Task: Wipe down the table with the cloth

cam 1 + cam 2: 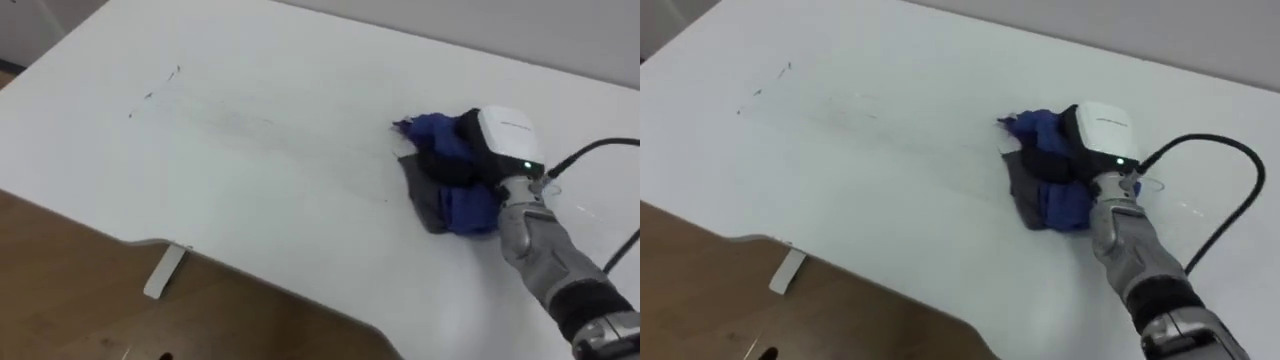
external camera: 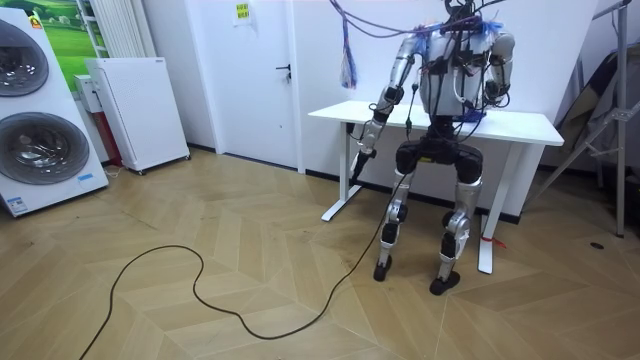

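As its fingers (image 1: 445,165) curl into the blue cloth (image 1: 465,205), the right hand (image 1: 505,138) lies on top. Both sit well short of the table's (image 1: 250,180) far edge.

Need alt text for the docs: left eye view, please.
The right robot hand grips a bunched blue and grey cloth on a white table, right of centre. Faint dark marks lie at its far left; wood floor shows below its edge.
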{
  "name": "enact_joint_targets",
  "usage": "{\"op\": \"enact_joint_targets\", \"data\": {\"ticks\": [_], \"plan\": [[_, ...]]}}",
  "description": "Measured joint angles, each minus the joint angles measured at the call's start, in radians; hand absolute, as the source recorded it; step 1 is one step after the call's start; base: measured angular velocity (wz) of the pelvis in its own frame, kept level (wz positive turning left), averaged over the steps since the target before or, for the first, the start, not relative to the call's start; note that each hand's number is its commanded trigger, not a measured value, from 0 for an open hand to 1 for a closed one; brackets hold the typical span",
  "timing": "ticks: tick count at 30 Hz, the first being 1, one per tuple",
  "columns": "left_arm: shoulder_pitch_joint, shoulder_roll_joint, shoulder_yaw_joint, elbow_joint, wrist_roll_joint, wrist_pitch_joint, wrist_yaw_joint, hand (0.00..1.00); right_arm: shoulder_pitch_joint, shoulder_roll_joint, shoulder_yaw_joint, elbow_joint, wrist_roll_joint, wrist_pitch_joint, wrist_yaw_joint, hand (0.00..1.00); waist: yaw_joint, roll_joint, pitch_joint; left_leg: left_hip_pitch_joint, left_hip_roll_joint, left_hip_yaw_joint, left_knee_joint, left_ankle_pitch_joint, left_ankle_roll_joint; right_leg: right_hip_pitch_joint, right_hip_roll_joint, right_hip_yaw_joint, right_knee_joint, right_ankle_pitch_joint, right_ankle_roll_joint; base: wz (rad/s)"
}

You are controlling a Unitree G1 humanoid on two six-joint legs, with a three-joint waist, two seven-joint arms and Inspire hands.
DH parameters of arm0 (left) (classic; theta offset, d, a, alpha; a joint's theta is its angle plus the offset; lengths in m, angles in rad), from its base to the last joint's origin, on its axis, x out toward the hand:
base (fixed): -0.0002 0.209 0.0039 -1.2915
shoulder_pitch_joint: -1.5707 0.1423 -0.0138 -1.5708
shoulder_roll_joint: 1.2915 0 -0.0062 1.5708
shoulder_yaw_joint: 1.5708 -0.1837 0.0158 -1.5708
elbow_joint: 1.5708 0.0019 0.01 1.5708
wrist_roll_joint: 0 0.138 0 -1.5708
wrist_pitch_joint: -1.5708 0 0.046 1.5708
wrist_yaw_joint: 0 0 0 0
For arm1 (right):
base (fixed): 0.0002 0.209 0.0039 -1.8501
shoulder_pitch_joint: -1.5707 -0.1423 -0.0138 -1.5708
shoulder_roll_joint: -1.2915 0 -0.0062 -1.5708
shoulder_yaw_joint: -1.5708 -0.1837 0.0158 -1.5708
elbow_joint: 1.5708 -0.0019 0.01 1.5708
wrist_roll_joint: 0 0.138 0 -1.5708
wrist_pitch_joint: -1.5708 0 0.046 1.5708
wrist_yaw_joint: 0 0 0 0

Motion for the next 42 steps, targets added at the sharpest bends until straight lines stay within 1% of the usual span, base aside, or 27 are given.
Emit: {"op": "enact_joint_targets", "data": {"ticks": [1, 2, 3, 4, 5, 6, 7, 8, 10, 11, 13, 16, 17, 22, 24, 25, 29, 31, 33, 35, 36, 38, 39, 41, 42], "plan": [[0.016, -0.001, 0.001, -0.006, 0.000, 0.000, 0.000, 0.00, 0.034, -0.003, -0.022, -0.001, 0.005, -0.006, -0.009, 0.93, -0.018, -0.002, -0.0092, 0.015, -0.006, 0.001, -0.014, 0.003, 0.004, 0.009, -0.006, 0.001, 0.001, -0.002, 0.005, 0.00], [0.028, -0.002, 0.005, -0.007, 0.000, 0.000, 0.000, 0.00, 0.066, -0.003, -0.052, -0.001, 0.006, -0.012, -0.016, 0.87, -0.030, -0.004, -0.0103, 0.037, -0.010, 0.004, -0.025, 0.004, 0.006, 0.025, -0.010, 0.004, -0.001, -0.003, 0.009, 0.00], [0.033, -0.002, 0.009, -0.009, 0.001, 0.000, 0.000, 0.00, 0.080, -0.003, -0.063, -0.001, 0.006, -0.013, -0.018, 0.83, -0.038, -0.006, -0.0102, 0.047, -0.012, 0.005, -0.028, 0.004, 0.006, 0.034, -0.011, 0.004, -0.002, -0.004, 0.012, 0.06], [0.042, -0.003, 0.020, -0.016, 0.002, 0.000, 0.001, 0.00, 0.105, -0.003, -0.086, 0.002, 0.006, -0.013, -0.019, 0.75, -0.055, -0.008, -0.0097, 0.065, -0.015, 0.004, -0.030, 0.004, 0.007, 0.057, -0.013, 0.003, -0.009, -0.006, 0.017, 0.12], [0.048, -0.005, 0.035, -0.030, 0.009, 0.000, 0.002, 0.00, 0.133, -0.003, -0.108, 0.004, 0.006, -0.013, -0.021, 0.58, -0.065, -0.009, -0.0086, 0.085, -0.017, 0.006, -0.039, 0.005, 0.008, 0.072, -0.012, 0.007, -0.019, -0.007, 0.022, 0.12], [0.054, -0.005, 0.038, -0.039, 0.009, -0.001, 0.004, 0.00, 0.146, -0.003, -0.116, 0.002, 0.008, -0.013, -0.021, 0.16, -0.068, -0.011, -0.0107, 0.091, -0.018, 0.006, -0.045, 0.005, 0.008, 0.075, -0.013, 0.008, -0.019, -0.008, 0.023, 0.00], [0.056, -0.005, 0.038, -0.049, 0.008, -0.003, 0.006, 0.00, 0.161, -0.003, -0.121, -0.002, 0.026, -0.013, -0.021, 0.04, -0.075, -0.015, -0.0090, 0.101, -0.019, 0.009, -0.056, 0.006, 0.010, 0.083, -0.012, 0.011, -0.024, -0.007, 0.024, -0.04], [0.055, -0.006, 0.037, -0.057, 0.008, -0.005, 0.006, 0.00, 0.177, -0.004, -0.124, -0.008, 0.042, -0.013, -0.021, 0.00, -0.079, -0.019, -0.0120, 0.103, -0.018, 0.011, -0.061, 0.007, 0.011, 0.087, -0.009, 0.014, -0.031, -0.005, 0.027, -0.07], [0.055, -0.012, 0.037, -0.074, 0.008, -0.007, 0.009, 0.00, 0.188, -0.004, -0.128, -0.006, 0.050, -0.019, -0.027, 0.00, -0.094, -0.020, -0.0125, 0.108, -0.019, 0.015, -0.066, 0.007, 0.011, 0.097, -0.007, 0.022, -0.034, -0.003, 0.028, -0.05], [0.055, -0.014, 0.037, -0.074, 0.008, -0.010, 0.012, 0.00, 0.197, -0.004, -0.128, -0.006, 0.049, -0.024, -0.036, 0.00, -0.099, -0.017, -0.0126, 0.123, -0.019, 0.018, -0.074, 0.007, 0.012, 0.107, -0.004, 0.034, -0.037, -0.002, 0.028, -0.06], [0.056, -0.015, 0.038, -0.075, 0.008, -0.012, 0.027, 0.00, 0.211, -0.004, -0.127, -0.010, 0.047, -0.033, -0.044, 0.00, -0.101, -0.013, -0.0134, 0.145, -0.019, 0.020, -0.085, 0.007, 0.012, 0.125, -0.001, 0.035, -0.042, -0.003, 0.029, -0.02], [0.065, -0.018, 0.038, -0.076, 0.008, -0.015, 0.044, 0.00, 0.223, -0.006, -0.127, -0.019, 0.047, -0.033, -0.043, 0.00, -0.101, -0.006, -0.0110, 0.180, -0.018, 0.022, -0.103, 0.007, 0.012, 0.154, 0.002, 0.035, -0.051, -0.004, 0.031, 0.00], [0.072, -0.018, 0.038, -0.076, 0.009, -0.016, 0.045, 0.00, 0.230, -0.007, -0.127, -0.027, 0.046, -0.032, -0.041, 0.00, -0.101, -0.004, -0.0116, 0.189, -0.018, 0.024, -0.110, 0.007, 0.012, 0.159, 0.002, 0.036, -0.051, -0.005, 0.033, 0.00], [0.085, -0.018, 0.051, -0.075, 0.029, -0.016, 0.045, 0.00, 0.235, -0.012, -0.128, -0.040, 0.045, -0.041, -0.033, 0.00, -0.108, -0.003, -0.0103, 0.194, -0.018, 0.026, -0.110, 0.007, 0.012, 0.160, 0.001, 0.038, -0.052, -0.006, 0.033, 0.00], [0.089, -0.018, 0.060, -0.073, 0.029, -0.016, 0.043, 0.00, 0.235, -0.012, -0.133, -0.055, 0.034, -0.041, -0.024, 0.00, -0.118, -0.004, -0.0053, 0.199, -0.018, 0.027, -0.110, 0.007, 0.012, 0.166, 0.001, 0.040, -0.052, -0.006, 0.033, 0.00], [0.094, -0.018, 0.064, -0.073, 0.029, -0.016, 0.039, 0.00, 0.241, -0.012, -0.142, -0.072, 0.025, -0.040, -0.014, 0.00, -0.125, -0.002, -0.0042, 0.201, -0.019, 0.028, -0.110, 0.007, 0.012, 0.167, 0.001, 0.042, -0.052, -0.006, 0.035, 0.00], [0.093, -0.023, 0.078, -0.061, 0.029, -0.016, 0.037, 0.00, 0.287, -0.012, -0.173, -0.142, -0.014, -0.038, -0.008, 0.00, -0.136, -0.011, -0.0068, 0.205, -0.023, 0.033, -0.117, 0.007, 0.013, 0.153, 0.002, 0.074, -0.045, -0.011, 0.037, -0.10], [0.092, -0.025, 0.079, -0.058, 0.029, -0.016, 0.029, 0.00, 0.292, -0.012, -0.182, -0.154, -0.033, -0.030, -0.005, 0.00, -0.139, -0.015, -0.0046, 0.206, -0.024, 0.040, -0.117, 0.008, 0.013, 0.150, 0.002, 0.086, -0.043, -0.011, 0.037, -0.13], [0.084, -0.030, 0.081, -0.058, 0.034, -0.015, 0.026, 0.00, 0.295, -0.012, -0.186, -0.178, -0.043, -0.014, 0.002, 0.00, -0.149, -0.022, -0.0016, 0.206, -0.024, 0.045, -0.118, 0.008, 0.014, 0.147, 0.002, 0.091, -0.037, -0.011, 0.037, -0.06], [0.069, -0.038, 0.081, -0.060, 0.051, -0.012, 0.025, 0.00, 0.295, -0.010, -0.190, -0.234, -0.048, -0.008, 0.003, 0.00, -0.157, -0.027, 0.0000, 0.206, -0.023, 0.047, -0.119, 0.008, 0.014, 0.145, 0.002, 0.094, -0.036, -0.011, 0.036, -0.02], [0.064, -0.041, 0.081, -0.062, 0.057, -0.012, 0.025, 0.00, 0.295, -0.010, -0.193, -0.248, -0.047, -0.008, 0.003, 0.00, -0.157, -0.028, -0.0005, 0.206, -0.023, 0.051, -0.119, 0.008, 0.014, 0.143, 0.002, 0.097, -0.036, -0.011, 0.036, -0.10], [0.056, -0.051, 0.081, -0.078, 0.078, -0.007, 0.025, 0.00, 0.295, -0.010, -0.196, -0.298, -0.043, -0.005, 0.002, 0.00, -0.157, -0.037, -0.0021, 0.207, -0.023, 0.056, -0.122, 0.008, 0.014, 0.138, 0.003, 0.104, -0.035, -0.011, 0.036, -0.08], [0.053, -0.051, 0.081, -0.081, 0.079, -0.006, 0.025, 0.00, 0.295, -0.010, -0.196, -0.309, -0.044, 0.000, 0.002, 0.00, -0.160, -0.040, -0.0019, 0.207, -0.023, 0.056, -0.122, 0.008, 0.014, 0.138, 0.003, 0.105, -0.036, -0.011, 0.036, 0.00], [0.050, -0.054, 0.083, -0.090, 0.082, -0.004, 0.025, 0.00, 0.295, -0.010, -0.201, -0.358, -0.043, 0.013, 0.001, 0.00, -0.166, -0.049, -0.0052, 0.206, -0.023, 0.057, -0.124, 0.008, 0.014, 0.139, 0.004, 0.106, -0.038, -0.011, 0.036, 0.00], [0.050, -0.055, 0.084, -0.090, 0.082, -0.003, 0.025, 0.00, 0.295, -0.010, -0.205, -0.371, -0.043, 0.013, 0.001, 0.00, -0.166, -0.050, -0.0059, 0.207, -0.023, 0.058, -0.124, 0.008, 0.014, 0.139, 0.004, 0.108, -0.038, -0.011, 0.036, -0.03]]}}
